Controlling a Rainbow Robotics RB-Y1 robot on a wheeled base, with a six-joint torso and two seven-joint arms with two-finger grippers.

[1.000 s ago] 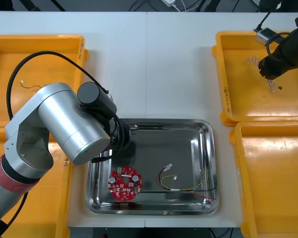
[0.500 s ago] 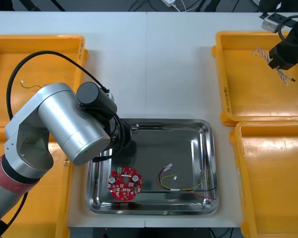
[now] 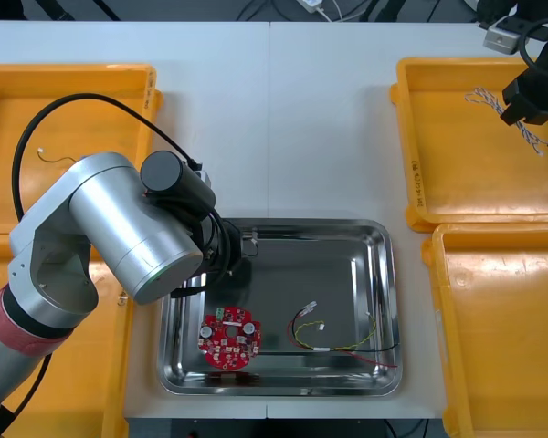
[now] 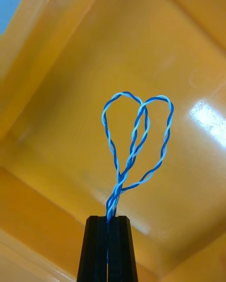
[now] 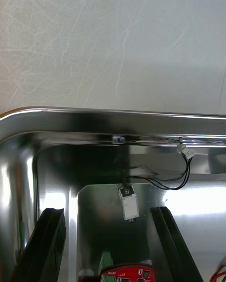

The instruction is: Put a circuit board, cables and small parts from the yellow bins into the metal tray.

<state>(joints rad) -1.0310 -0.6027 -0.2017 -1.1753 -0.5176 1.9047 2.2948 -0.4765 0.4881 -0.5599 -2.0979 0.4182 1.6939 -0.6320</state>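
Right hand (image 4: 111, 218) is pinched shut on the twisted blue and white cable (image 4: 118, 184), which over the last second has been lifted off the yellow bin (image 3: 438, 137) beneath the hand (pick looks done). The carry to the metal tray (image 3: 384, 274) comes next. Left hand (image 5: 106, 210) is spread wide over the tray's corner, with the circuit board (image 3: 228, 339) just beside it.

The left gripper (image 5: 106, 211) has its fingers (image 5: 47, 244) spread apart over a corner of the metal tray (image 5: 113, 115), with the light table (image 5: 113, 42) beyond the rim. A black cable (image 5: 174, 184) with white connectors lies just past the fingertips. The edge of a red circuit board (image 5: 127, 273) sits between the fingers.
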